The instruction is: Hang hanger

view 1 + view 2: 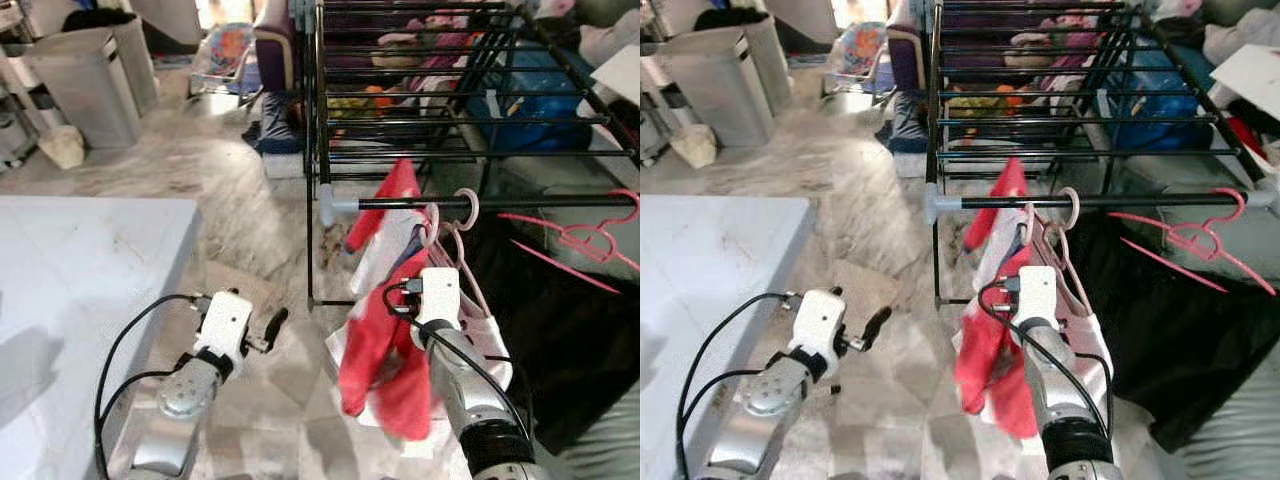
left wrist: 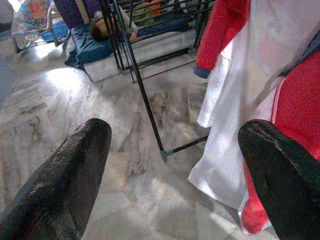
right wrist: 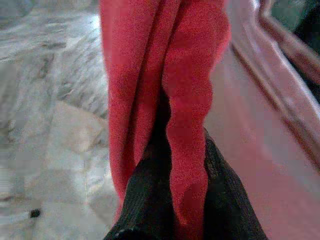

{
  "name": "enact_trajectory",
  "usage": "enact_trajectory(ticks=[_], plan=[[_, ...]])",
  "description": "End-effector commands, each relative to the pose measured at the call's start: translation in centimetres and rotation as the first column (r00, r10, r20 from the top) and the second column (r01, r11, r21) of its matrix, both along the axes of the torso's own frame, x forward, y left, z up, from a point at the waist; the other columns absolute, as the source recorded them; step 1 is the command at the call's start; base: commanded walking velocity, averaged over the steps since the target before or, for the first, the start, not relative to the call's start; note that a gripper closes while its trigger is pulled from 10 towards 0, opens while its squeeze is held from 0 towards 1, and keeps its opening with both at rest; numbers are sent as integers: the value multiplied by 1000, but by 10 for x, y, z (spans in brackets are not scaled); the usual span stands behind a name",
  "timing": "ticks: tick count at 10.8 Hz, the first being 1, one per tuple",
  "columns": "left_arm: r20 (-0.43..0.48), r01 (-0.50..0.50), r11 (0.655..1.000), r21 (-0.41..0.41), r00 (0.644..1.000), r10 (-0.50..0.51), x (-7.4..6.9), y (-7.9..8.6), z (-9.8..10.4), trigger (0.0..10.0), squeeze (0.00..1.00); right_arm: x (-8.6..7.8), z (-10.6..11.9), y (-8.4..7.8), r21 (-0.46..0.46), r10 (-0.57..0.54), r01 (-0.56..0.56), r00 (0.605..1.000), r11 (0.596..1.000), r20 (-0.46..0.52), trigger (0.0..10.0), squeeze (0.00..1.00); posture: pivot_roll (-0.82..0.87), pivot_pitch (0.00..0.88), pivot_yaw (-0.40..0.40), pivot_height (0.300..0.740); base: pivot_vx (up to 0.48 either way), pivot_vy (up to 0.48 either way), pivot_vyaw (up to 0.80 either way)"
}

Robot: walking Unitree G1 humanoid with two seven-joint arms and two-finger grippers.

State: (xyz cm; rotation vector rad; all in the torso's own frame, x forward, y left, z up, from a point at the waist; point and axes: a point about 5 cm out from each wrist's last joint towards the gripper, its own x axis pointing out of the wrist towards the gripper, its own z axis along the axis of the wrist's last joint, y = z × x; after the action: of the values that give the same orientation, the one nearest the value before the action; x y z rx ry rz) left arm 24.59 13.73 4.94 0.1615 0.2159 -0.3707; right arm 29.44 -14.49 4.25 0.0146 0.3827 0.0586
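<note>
Pale pink plastic hanger (image 1: 452, 232) hooked over black metal drying rack (image 1: 470, 203) front rail, carrying red-and-white cloth garment (image 1: 385, 330). Right gripper (image 3: 172, 200) pinched shut on red fold of garment just below rail. Left gripper (image 2: 175, 165) spread wide, holding nothing, low above pale marble floor (image 1: 240, 215), near white table (image 1: 80, 270).

Both head views looked forward and down at the black drying rack (image 1: 470, 120). Each wrist view faced close along its fingers; both caught the red garment (image 2: 300, 115).
</note>
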Motion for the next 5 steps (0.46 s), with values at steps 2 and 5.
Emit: enact_trajectory(ticks=[2, 5], plan=[[1, 15, 1000, 10, 1000, -15, 4, -1, 4, 10000, 0, 10, 17, 18, -5, 112, -112, 992, 994, 55, 10000, 0, 34, 0, 36, 740, 0, 0, 0], [-8, 15, 1000, -6, 1000, -15, 5, -6, 3, 10000, 0, 35, 30, 36, -16, 223, -223, 975, 975, 5, 10000, 0, 34, 0, 22, 740, 0, 0, 0]])
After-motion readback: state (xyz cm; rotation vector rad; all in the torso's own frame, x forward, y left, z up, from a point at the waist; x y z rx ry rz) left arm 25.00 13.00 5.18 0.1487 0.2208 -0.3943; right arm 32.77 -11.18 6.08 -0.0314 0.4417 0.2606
